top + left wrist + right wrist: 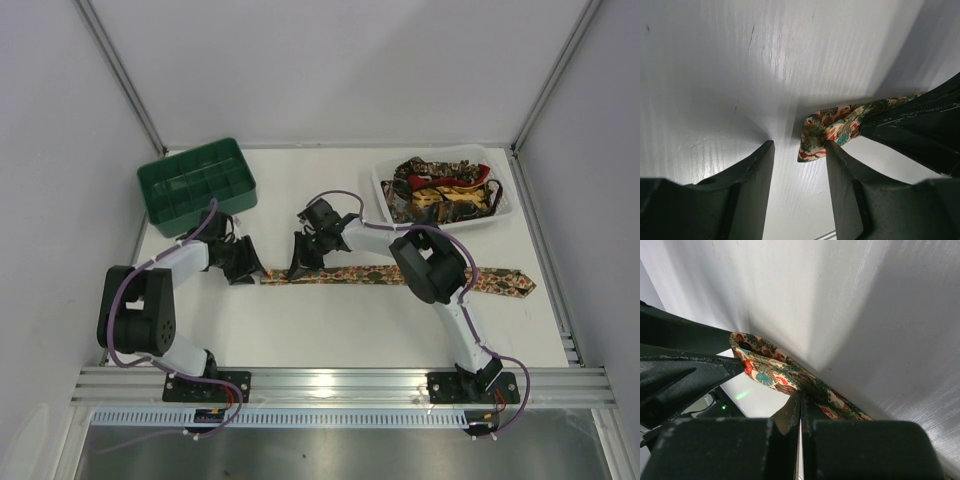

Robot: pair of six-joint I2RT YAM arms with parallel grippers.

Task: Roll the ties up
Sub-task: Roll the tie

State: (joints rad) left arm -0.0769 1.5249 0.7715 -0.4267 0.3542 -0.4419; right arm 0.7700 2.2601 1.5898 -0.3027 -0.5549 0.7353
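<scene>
One floral tie (pixel 400 275) lies stretched across the table, its wide pointed end at the right (pixel 520 285). My right gripper (pixel 300 262) is shut on the tie near its narrow left end; in the right wrist view the closed jaws (pixel 801 396) pinch the fabric (pixel 771 371) and lift it a little. My left gripper (pixel 243 262) is open just left of that end. In the left wrist view the tie's tip (pixel 822 131) lies against the right finger (pixel 840 175), with the gripper (pixel 799 146) around it. Several more ties (pixel 440 188) lie heaped in the white tray.
A green compartmented crate (pixel 197 185) stands at the back left, close behind my left arm. The white plastic tray (pixel 383 195) stands at the back right. The right gripper's dark fingers (pixel 920 125) show in the left wrist view.
</scene>
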